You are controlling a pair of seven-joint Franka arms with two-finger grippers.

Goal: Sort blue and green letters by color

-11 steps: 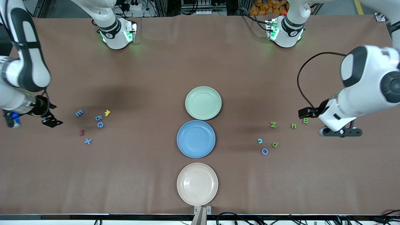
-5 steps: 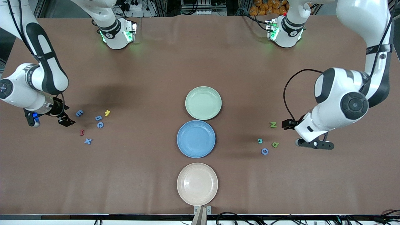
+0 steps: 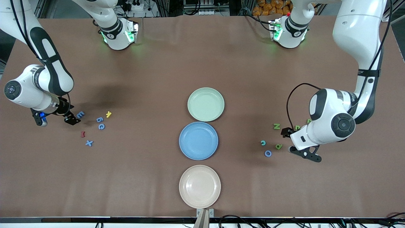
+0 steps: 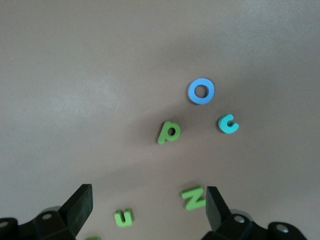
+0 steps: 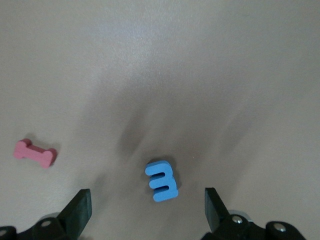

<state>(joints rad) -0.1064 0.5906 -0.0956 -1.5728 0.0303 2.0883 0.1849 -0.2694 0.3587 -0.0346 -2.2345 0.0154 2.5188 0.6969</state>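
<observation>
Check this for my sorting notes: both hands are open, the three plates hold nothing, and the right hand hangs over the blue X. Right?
One slip: the right hand hangs over the blue E, as the right wrist view shows. The left hand is open too, and the three plates hold nothing.

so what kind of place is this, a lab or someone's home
Most likely a robotics lab or test bench, not a home. Two white robot arms are bolted along one edge of a table covered in brown cloth, with cables and equipment racks past that edge. Toy letters and three empty plates, such as the blue plate, look staged for a sorting trial.
</observation>
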